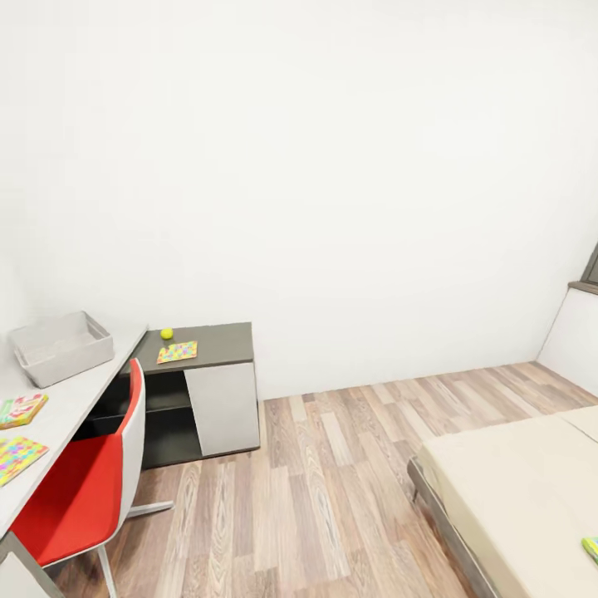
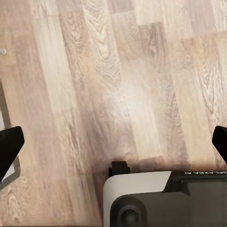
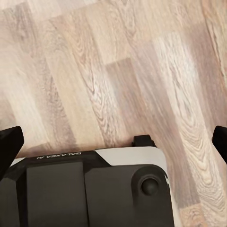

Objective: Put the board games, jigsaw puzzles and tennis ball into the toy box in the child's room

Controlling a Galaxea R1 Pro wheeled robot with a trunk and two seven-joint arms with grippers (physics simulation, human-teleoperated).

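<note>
An open grey toy box (image 1: 62, 347) stands on the white desk (image 1: 79, 394) at the left of the head view. Two colourful flat boxes lie on the desk nearer me, one (image 1: 22, 409) behind the other (image 1: 17, 458). A yellow-green tennis ball (image 1: 167, 333) and a third colourful flat box (image 1: 178, 351) rest on the dark cabinet top (image 1: 220, 340). A green corner of something (image 1: 590, 546) lies on the bed (image 1: 515, 490) at the right edge. My left gripper (image 2: 113, 144) and right gripper (image 3: 113, 142) hang open over the wooden floor, holding nothing.
A red and white chair (image 1: 83, 490) is pushed against the desk. Wooden floor (image 1: 332, 482) spreads between the cabinet and the bed. My own base (image 2: 165, 198) shows below the grippers. A white wall closes the back of the room.
</note>
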